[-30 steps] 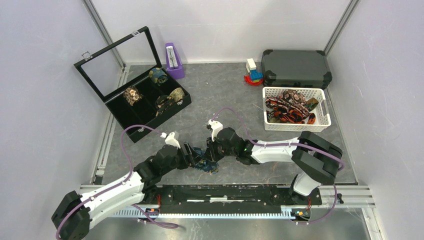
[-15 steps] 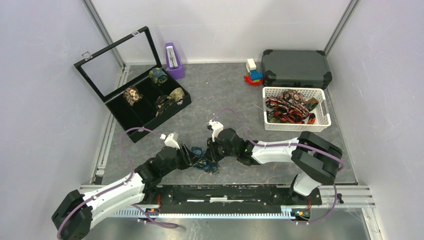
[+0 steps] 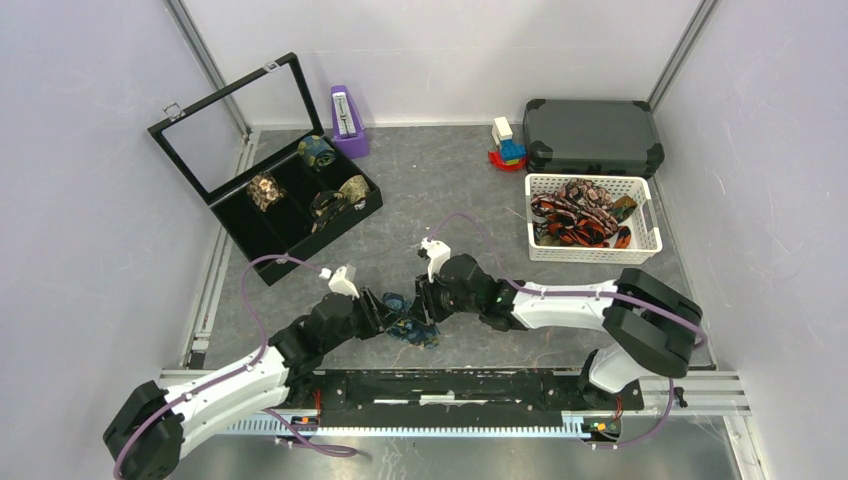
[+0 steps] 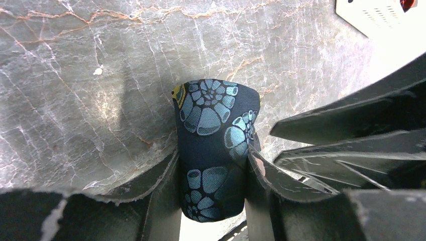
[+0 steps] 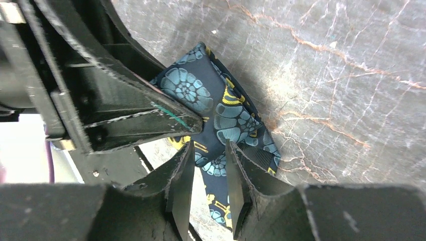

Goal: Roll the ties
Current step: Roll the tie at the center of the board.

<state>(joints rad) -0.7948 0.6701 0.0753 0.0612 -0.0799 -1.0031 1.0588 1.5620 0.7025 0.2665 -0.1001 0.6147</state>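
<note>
A dark navy tie (image 3: 408, 326) with blue and gold flowers lies on the grey table between my two grippers. In the left wrist view its rolled part (image 4: 216, 125) stands as a coil, and my left gripper (image 4: 213, 168) is shut on it, a finger pressed against each side. My right gripper (image 5: 208, 150) stands open, its fingers straddling the loose flat tail of the same tie (image 5: 228, 118) with a gap showing beside the cloth. From above, the left gripper (image 3: 387, 315) and the right gripper (image 3: 424, 308) meet nose to nose over the tie.
A black display case (image 3: 320, 238) with its lid raised holds several rolled ties (image 3: 266, 190) at the back left. A white basket (image 3: 590, 252) of loose red and brown ties (image 3: 572, 215) stands at the right. Behind are a grey hard case (image 3: 592, 135), a purple stand (image 3: 348, 120) and toy blocks (image 3: 507, 146).
My left gripper has closed from wide onto the coil. My right gripper's jaws have parted off the tail, and the right arm's elbow has drifted slightly right.
</note>
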